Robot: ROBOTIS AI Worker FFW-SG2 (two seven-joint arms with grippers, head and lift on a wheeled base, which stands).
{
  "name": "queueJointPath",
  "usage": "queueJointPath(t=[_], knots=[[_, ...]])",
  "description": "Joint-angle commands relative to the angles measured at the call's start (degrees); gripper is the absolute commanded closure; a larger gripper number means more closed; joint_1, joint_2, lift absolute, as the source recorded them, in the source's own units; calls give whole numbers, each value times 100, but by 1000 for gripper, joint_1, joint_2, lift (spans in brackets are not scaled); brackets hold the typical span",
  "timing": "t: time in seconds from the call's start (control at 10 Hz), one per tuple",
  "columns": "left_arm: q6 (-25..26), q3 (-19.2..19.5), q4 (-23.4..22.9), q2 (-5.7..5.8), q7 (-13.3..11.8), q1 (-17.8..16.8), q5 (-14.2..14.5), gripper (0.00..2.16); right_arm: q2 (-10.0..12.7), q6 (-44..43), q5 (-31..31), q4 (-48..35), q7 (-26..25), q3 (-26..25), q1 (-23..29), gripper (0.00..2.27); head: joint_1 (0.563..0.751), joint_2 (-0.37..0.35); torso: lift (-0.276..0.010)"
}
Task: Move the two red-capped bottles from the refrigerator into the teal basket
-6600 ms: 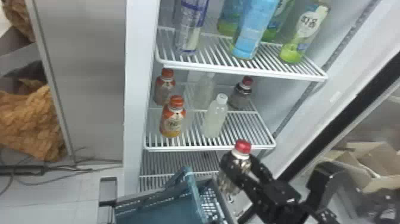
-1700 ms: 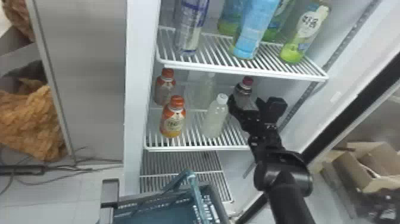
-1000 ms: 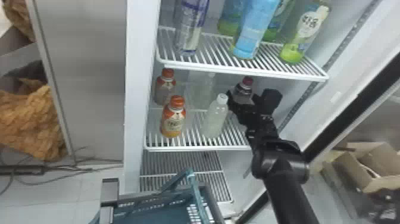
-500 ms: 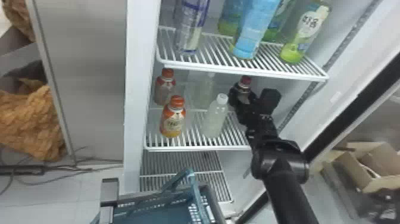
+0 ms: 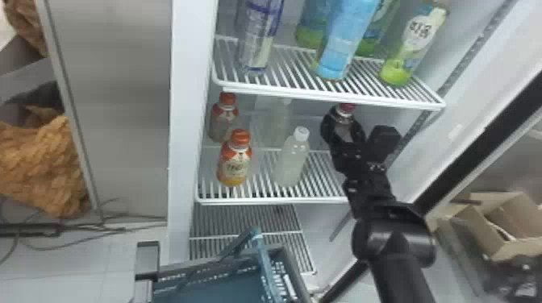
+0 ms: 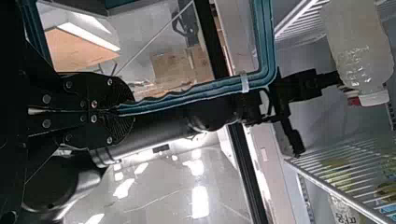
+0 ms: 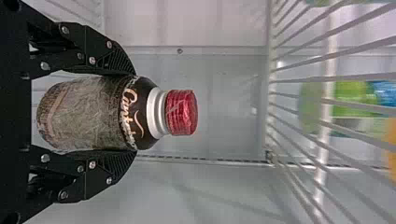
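With the right tool (image 7: 134, 113) clasping the dark, round-bodied, red-capped bottle (image 7: 93, 114) beneath the upper white wire shelf (image 5: 330, 97), draw it out low and upright so its top clears that shelf.

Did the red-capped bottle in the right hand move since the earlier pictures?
Yes, slightly: in the head view, the red-capped bottle has shifted to the right relative to the upper shelf.

I saw hard white glare on a glossy grey surface (image 6: 161, 184) and faint shadows inside the bright refrigerator (image 7: 219, 182).
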Motion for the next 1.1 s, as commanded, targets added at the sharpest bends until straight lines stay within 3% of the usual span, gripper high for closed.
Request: queueJointPath(t=[0.0, 0.5, 0.8, 1.0], knots=[[-2, 11, 0, 1, 0, 4, 6, 1128, 0, 153, -192, -666, 0, -37, 517, 631, 695, -350, -228], [-16, 11, 0, 1, 0, 18, 6, 1128, 96, 688, -604, -2719, 9, -334, 2120, 631, 695, -350, -228], [-30, 34, 0, 1, 0, 32, 6, 1128, 281, 1138, -809, -4013, 27, -643, 3133, 631, 695, -350, -228], [-58, 45, 0, 1, -9, 32, 6, 1128, 325, 1531, -798, -4674, 317, -837, 3611, 627, 695, -350, -228]])
